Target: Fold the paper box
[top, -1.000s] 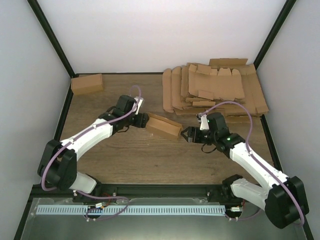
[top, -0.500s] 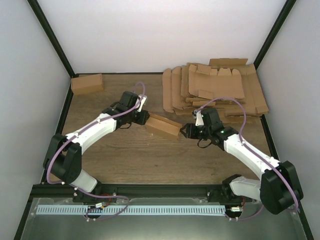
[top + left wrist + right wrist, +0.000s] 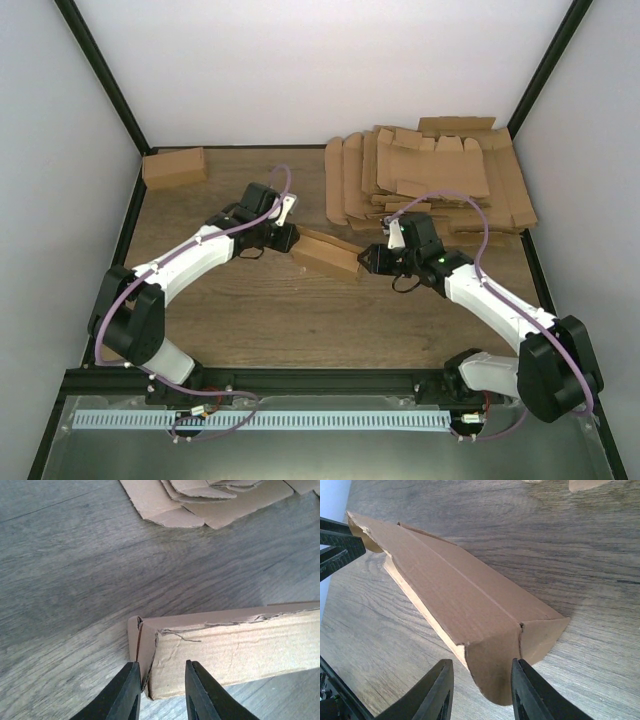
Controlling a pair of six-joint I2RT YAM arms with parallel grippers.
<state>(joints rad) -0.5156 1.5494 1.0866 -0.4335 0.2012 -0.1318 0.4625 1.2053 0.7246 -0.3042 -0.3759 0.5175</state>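
A partly folded brown paper box (image 3: 328, 253) lies on the wooden table between my two arms. My left gripper (image 3: 289, 238) is open at the box's left end; in the left wrist view (image 3: 161, 692) its jaws straddle the end corner of the box (image 3: 225, 650), where a side flap is folded in. My right gripper (image 3: 369, 261) is open at the box's right end; in the right wrist view (image 3: 482, 692) the rounded end flap of the box (image 3: 470, 605) sits between the fingers, untouched by the left finger.
A pile of flat cardboard blanks (image 3: 430, 175) lies at the back right, and its edge shows in the left wrist view (image 3: 200, 500). A finished folded box (image 3: 175, 167) stands at the back left corner. Black frame rails border the table.
Both grippers have closed in on the box ends: the left reached right to the left end, the right moved left and up to the right end. The box barely shifted.
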